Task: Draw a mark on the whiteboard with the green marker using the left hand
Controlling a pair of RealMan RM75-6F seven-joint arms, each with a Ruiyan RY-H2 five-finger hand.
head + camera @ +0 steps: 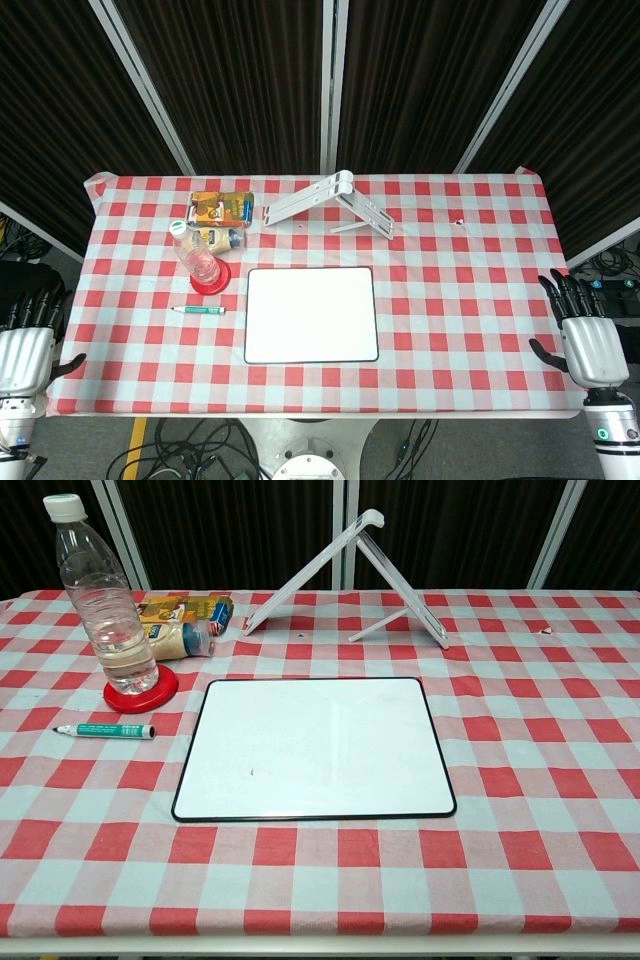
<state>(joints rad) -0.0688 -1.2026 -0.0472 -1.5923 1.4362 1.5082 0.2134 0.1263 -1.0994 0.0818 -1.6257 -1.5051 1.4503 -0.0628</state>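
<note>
- nothing is done yet: the whiteboard looks unmarked apart from a tiny speck.
- the green marker lies flat just left of the whiteboard, untouched, below the water bottle.
- your left hand waits off the table edge, far left of the whiteboard, fingers apart, holding nothing.
- your right hand sits far right, likewise released.
- grasping, uncapping and drawing all remain.
</note>
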